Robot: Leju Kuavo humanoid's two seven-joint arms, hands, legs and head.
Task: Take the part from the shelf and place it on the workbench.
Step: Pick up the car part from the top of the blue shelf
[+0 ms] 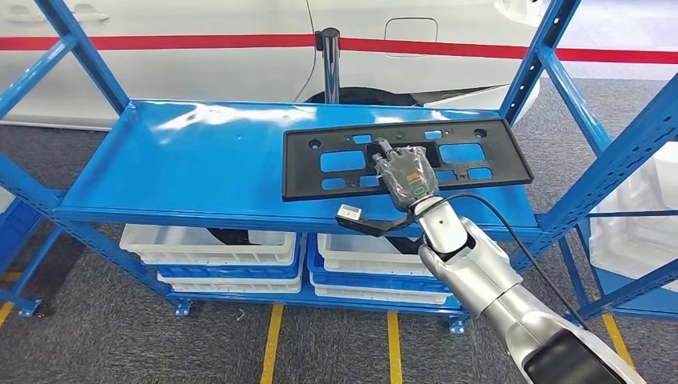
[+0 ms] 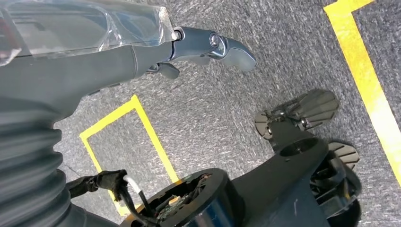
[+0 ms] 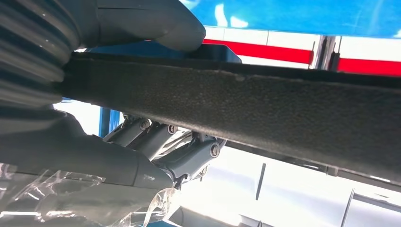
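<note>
The part (image 1: 496,156) is a flat black plastic plate with several cut-outs, held in the air above the right half of the blue shelf (image 1: 200,152). My right hand (image 1: 404,176) is at the middle of the plate's front edge and grips it. In the right wrist view the plate's edge (image 3: 283,113) runs between the thumb (image 3: 156,23) on one face and the fingers (image 3: 189,151) on the other. My left hand (image 2: 208,45) hangs over the grey floor with its fingers stretched out, holding nothing.
Blue uprights (image 1: 552,56) frame the shelf on both sides. White bins (image 1: 216,244) sit on the lower level. A white car with a red stripe (image 1: 200,24) and a post (image 1: 329,64) stand behind. Yellow lines (image 1: 272,344) mark the floor.
</note>
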